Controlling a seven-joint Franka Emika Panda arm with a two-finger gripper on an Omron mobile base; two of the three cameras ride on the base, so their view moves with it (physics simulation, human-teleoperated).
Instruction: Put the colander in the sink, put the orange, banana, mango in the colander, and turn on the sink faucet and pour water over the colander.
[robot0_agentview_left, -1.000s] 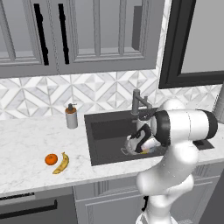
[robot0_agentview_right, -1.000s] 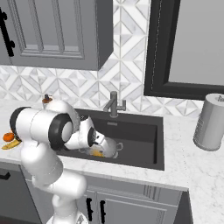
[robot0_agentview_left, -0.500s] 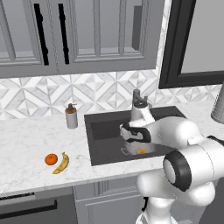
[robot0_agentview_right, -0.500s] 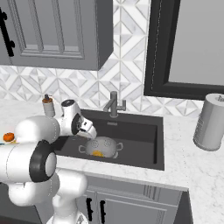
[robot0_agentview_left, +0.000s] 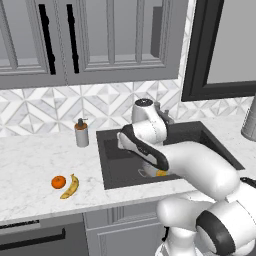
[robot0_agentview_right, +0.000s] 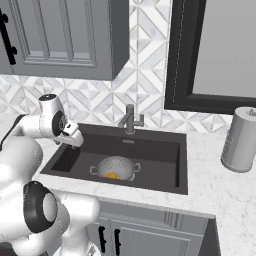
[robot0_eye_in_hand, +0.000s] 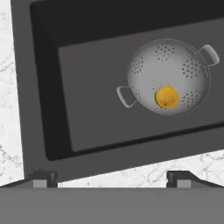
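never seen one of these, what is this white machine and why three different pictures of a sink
It is a white robot arm on a driving base, in a rendered kitchen. Two pictures come from cameras on the base, behind the arm to its left and right. The third comes from a camera on the hand, looking down along the pincer, which is open and holds nothing. In the dark sink sits a grey colander with one yellow-gold fruit, the mango, inside. On the marble counter left of the sink lie an orange and a banana, with a soap dispenser behind. The faucet stands at the back.
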